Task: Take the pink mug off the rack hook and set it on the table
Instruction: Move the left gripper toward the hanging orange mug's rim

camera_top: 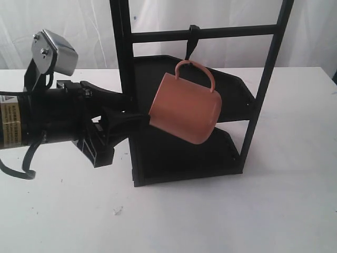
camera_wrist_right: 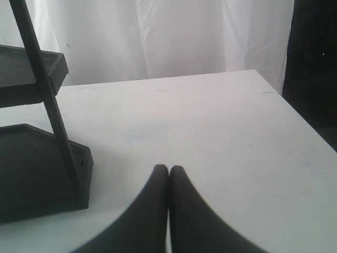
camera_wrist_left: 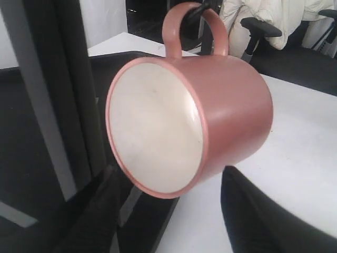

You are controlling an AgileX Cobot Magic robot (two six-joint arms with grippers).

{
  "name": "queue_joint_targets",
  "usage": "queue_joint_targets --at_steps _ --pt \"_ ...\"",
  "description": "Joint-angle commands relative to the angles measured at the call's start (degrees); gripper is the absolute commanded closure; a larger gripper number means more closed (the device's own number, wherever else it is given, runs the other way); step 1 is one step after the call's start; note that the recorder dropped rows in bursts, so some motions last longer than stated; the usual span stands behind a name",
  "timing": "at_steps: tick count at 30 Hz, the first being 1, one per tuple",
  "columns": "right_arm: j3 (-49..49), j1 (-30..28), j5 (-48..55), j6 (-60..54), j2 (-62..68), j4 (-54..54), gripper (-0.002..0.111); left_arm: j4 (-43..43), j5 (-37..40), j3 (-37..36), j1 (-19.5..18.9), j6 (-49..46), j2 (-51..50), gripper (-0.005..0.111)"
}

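The pink mug (camera_top: 185,108) hangs tilted by its thin handle from the black rack hook (camera_top: 192,43) on the shelf frame's top crossbar. In the left wrist view the pink mug (camera_wrist_left: 210,110) turns its cream-white round face to the camera, and the rack hook (camera_wrist_left: 202,9) passes through the handle loop. My left gripper (camera_top: 138,120) reaches in from the left to the mug's lower edge. Its fingers (camera_wrist_left: 258,211) stand wide apart, open, with the mug just beyond and above the gap. My right gripper (camera_wrist_right: 169,171) is shut and holds nothing over the white table (camera_wrist_right: 210,121).
The tall black shelf frame (camera_top: 124,63) carries two black trays (camera_top: 231,87), the lower one resting on the table (camera_top: 263,211). Its left post stands close beside my left arm. A small speck (camera_top: 117,211) lies near the front. Office chairs (camera_wrist_left: 295,47) show beyond the table edge.
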State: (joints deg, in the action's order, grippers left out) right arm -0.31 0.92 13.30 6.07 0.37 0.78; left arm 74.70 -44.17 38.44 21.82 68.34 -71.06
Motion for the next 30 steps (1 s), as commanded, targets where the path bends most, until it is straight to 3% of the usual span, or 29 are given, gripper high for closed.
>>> queue_joint_targets --at_steps 1,11,25,30 --pt "0.3 -0.2 -0.6 0.1 -0.4 -0.3 0.108 -0.2 -0.8 0.4 0.3 -0.7 0.0 0.046" --pt "0.3 -0.2 -0.6 0.1 -0.4 -0.4 0.108 -1.1 -4.7 1.3 0.7 -0.9 -3.2 0.046" --pt "0.3 -0.2 -0.7 0.1 -0.4 -0.4 0.108 -0.9 -5.8 5.0 6.3 -1.3 -7.7 0.046" --pt "0.3 -0.2 -0.7 0.1 -0.4 -0.4 0.108 -1.2 -7.6 5.0 6.3 -1.3 -7.8 0.046"
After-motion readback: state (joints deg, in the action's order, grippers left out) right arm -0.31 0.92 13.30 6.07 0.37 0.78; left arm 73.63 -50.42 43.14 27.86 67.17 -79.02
